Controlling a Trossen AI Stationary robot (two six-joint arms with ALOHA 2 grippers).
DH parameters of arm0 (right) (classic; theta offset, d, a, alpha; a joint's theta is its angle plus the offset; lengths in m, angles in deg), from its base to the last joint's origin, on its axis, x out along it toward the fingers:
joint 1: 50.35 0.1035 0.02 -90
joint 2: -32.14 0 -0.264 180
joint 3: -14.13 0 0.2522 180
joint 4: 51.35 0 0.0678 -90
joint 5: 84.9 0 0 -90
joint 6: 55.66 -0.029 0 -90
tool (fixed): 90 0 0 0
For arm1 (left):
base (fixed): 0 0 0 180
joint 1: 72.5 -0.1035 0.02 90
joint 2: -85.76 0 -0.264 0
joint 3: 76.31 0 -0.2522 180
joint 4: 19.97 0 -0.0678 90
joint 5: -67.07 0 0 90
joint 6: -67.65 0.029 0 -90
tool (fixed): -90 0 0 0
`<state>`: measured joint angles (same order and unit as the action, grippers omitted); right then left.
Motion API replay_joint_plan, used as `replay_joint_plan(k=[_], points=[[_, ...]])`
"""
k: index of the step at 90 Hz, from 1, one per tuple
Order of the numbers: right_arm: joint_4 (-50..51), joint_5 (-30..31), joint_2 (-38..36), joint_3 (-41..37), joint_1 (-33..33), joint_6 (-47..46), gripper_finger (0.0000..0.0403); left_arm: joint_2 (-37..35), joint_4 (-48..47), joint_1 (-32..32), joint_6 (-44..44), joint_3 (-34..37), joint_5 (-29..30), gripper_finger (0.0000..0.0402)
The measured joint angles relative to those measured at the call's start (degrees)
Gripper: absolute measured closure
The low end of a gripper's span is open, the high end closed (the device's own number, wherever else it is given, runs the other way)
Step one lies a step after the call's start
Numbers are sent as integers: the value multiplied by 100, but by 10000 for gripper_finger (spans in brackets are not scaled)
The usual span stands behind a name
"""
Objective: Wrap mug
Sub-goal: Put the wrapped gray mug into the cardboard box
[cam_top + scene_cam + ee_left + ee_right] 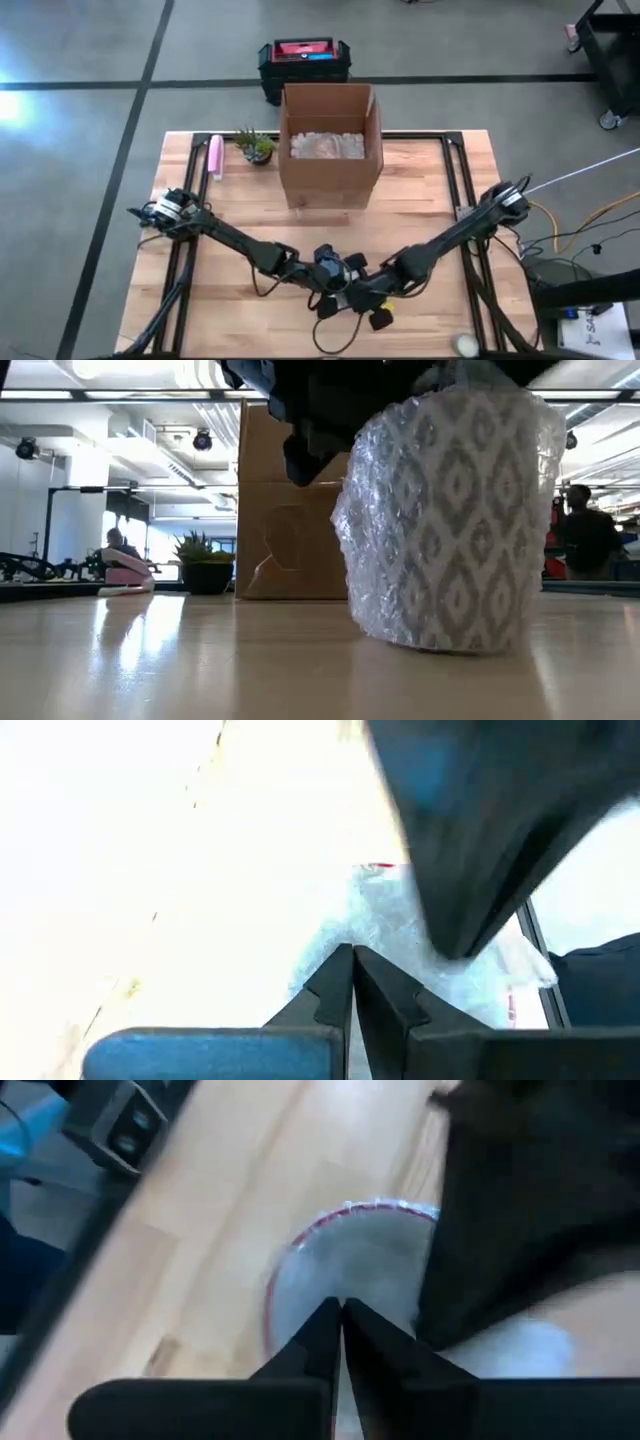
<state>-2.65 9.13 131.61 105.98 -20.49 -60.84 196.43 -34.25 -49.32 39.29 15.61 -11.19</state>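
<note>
A mug with a grey-and-white diamond pattern [450,510], wrapped in clear bubble wrap [372,550], stands upright on its base on the wooden table [200,660]. Both grippers meet right above it near the table's front middle. My left gripper [352,960] and my right gripper [340,1312] are both shut at the wrap over the mug's top. The right wrist view shows the mug's red rim [330,1225] under the wrap. In the high view the arms hide the mug. My left gripper comes from above, pointing down, with its fingers shut on the bubble wrap at the mug's top [385,920]. The fingers themselves hide the place of contact. The mug stays upright on the table. My right gripper comes from above, pointing down over the mug's mouth, its fingers shut on the bubble wrap there [350,1265]. One layer or several, I cannot tell. The left arm stands dark beside it.
An open cardboard box [330,150] stands at the table's far middle, with a small potted plant [258,147] and a pink object [215,155] to its left. A black and red crate [303,58] sits on the floor beyond. A white round thing [463,343] lies near the front right.
</note>
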Motion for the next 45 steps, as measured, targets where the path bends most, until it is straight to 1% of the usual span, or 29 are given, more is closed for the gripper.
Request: replay_joint_plan(k=[11,17,23,32,45], points=[[472,57,-337,-13,-8,-312,400,4,-11,-4,-59,4,-28,402],[386,198,-409,-28,-9,-448,400,7,-15,-4,-64,7,-30,402],[236,105,-403,-87,39,-466,400,9,-15,-4,-64,7,-30,402],[-186,-85,-59,-199,78,-392,400,11,-13,-4,-72,10,-32,402],[-407,-59,498,-206,-24,-211,400,15,9,-4,-78,11,-46,401]])
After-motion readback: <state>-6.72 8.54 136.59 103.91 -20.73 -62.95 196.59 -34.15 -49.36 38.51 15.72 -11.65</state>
